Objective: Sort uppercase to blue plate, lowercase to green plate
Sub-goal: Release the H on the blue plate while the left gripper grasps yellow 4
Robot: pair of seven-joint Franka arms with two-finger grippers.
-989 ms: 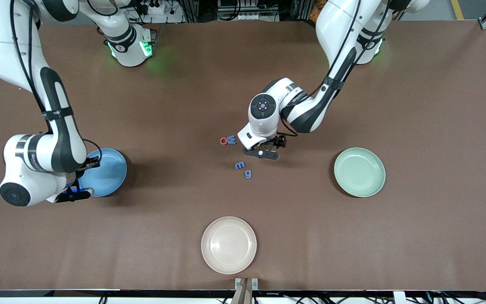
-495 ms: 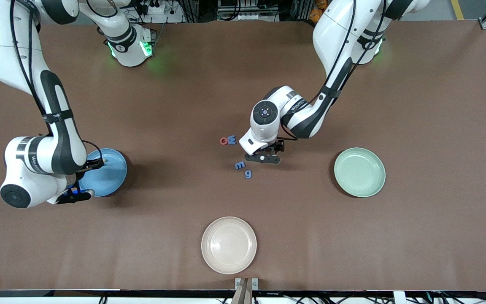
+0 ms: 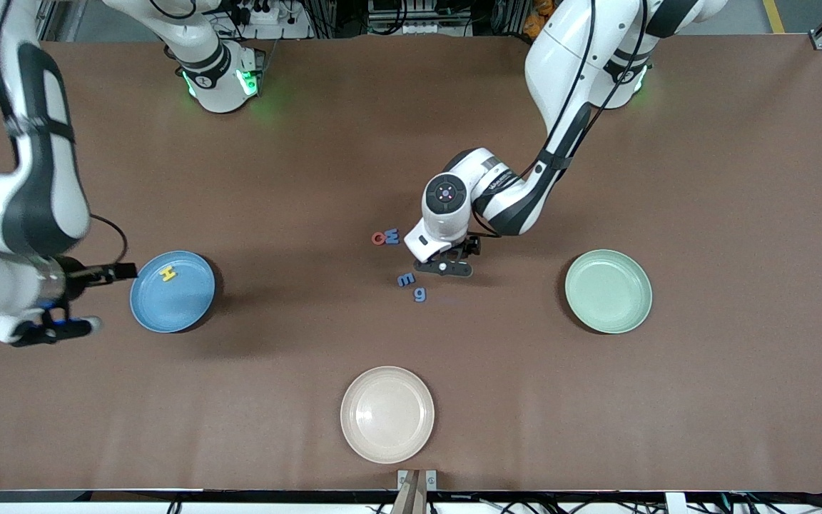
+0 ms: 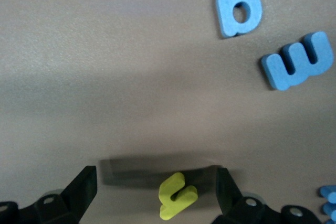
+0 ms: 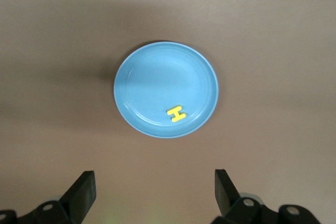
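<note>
The blue plate (image 3: 172, 300) holds the yellow H (image 3: 167, 274); both also show in the right wrist view, the plate (image 5: 157, 82) and the H (image 5: 176, 114). My right gripper (image 3: 61, 314) (image 5: 155, 195) is open and empty, raised beside that plate. My left gripper (image 3: 445, 261) is low over the table, open, with the yellow s (image 4: 177, 195) lying between its fingers (image 4: 84, 190). The blue g (image 3: 419, 293) and blue m lie close by, as do the red O (image 3: 378, 238) and blue W (image 3: 392, 235). The green plate (image 3: 608, 290) is empty. The teal R and red w are out of view.
A cream plate (image 3: 387, 414) sits near the table's front edge, nearer the camera than the letters. The left arm's hand hides the yellow s in the front view. The g (image 4: 239, 4) and the m also show in the left wrist view.
My right arm has risen and drawn away from the blue plate toward its end of the table, uncovering the yellow H. My left gripper has barely shifted over the letters.
</note>
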